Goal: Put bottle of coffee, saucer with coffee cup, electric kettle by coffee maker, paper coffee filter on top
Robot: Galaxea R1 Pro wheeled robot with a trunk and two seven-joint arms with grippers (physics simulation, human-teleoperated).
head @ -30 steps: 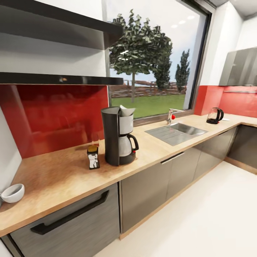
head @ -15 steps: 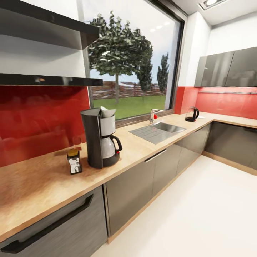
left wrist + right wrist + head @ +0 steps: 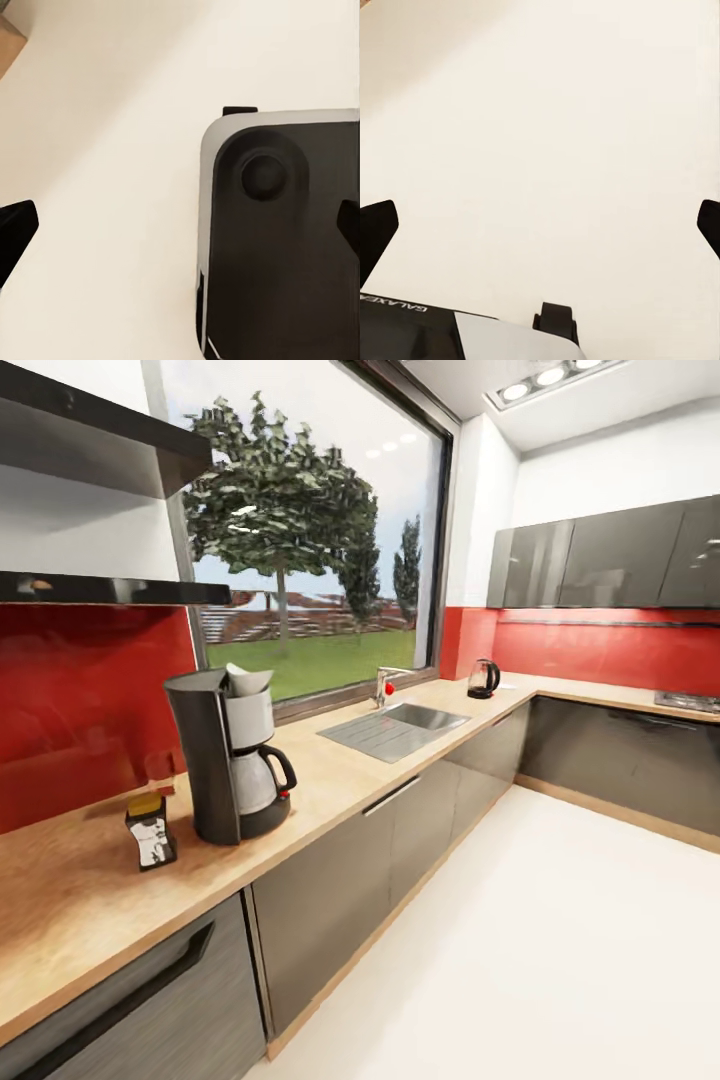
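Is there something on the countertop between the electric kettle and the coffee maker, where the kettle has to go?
Yes. The sink with its faucet is set into the countertop between the electric kettle in the far corner and the coffee maker. The bottle of coffee stands on the maker's other side.

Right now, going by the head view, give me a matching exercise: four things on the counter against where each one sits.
Things:
1. bottle of coffee
2. paper coffee filter
3. electric kettle
4. sink

Places:
A. far down the countertop, near the corner
B. on top of the coffee maker
C. set into the worktop below the window
D. on the counter beside the coffee maker, on its backsplash side

Pairs: 1-D, 2-B, 3-A, 4-C
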